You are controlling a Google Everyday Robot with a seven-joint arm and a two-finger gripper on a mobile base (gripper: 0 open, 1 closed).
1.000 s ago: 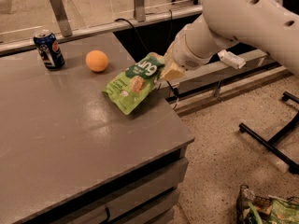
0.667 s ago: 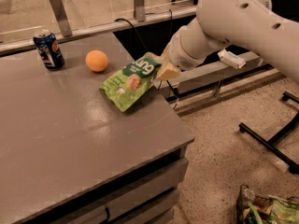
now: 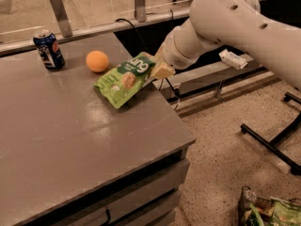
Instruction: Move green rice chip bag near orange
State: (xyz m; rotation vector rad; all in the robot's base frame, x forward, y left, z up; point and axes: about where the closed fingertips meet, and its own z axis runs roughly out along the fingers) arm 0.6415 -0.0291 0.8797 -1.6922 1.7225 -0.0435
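Note:
The green rice chip bag [image 3: 125, 78] is a lime-green pouch with a dark green logo, tilted over the grey table [image 3: 61, 140] near its right edge. My gripper [image 3: 158, 68] is starting to open on the bag's upper right corner and holds that end raised, while the lower left end is at or near the table top. The orange [image 3: 97, 61] sits on the table just left of the bag, a short gap apart.
A blue soda can [image 3: 48, 49] stands at the table's back left, left of the orange. The table's right edge drops to a speckled floor. A basket of green packets [image 3: 270, 211] stands on the floor at lower right. A black chair base [image 3: 277, 135] is at right.
My gripper has carried the bag a little to the left, toward the orange. The orange and the can have not moved.

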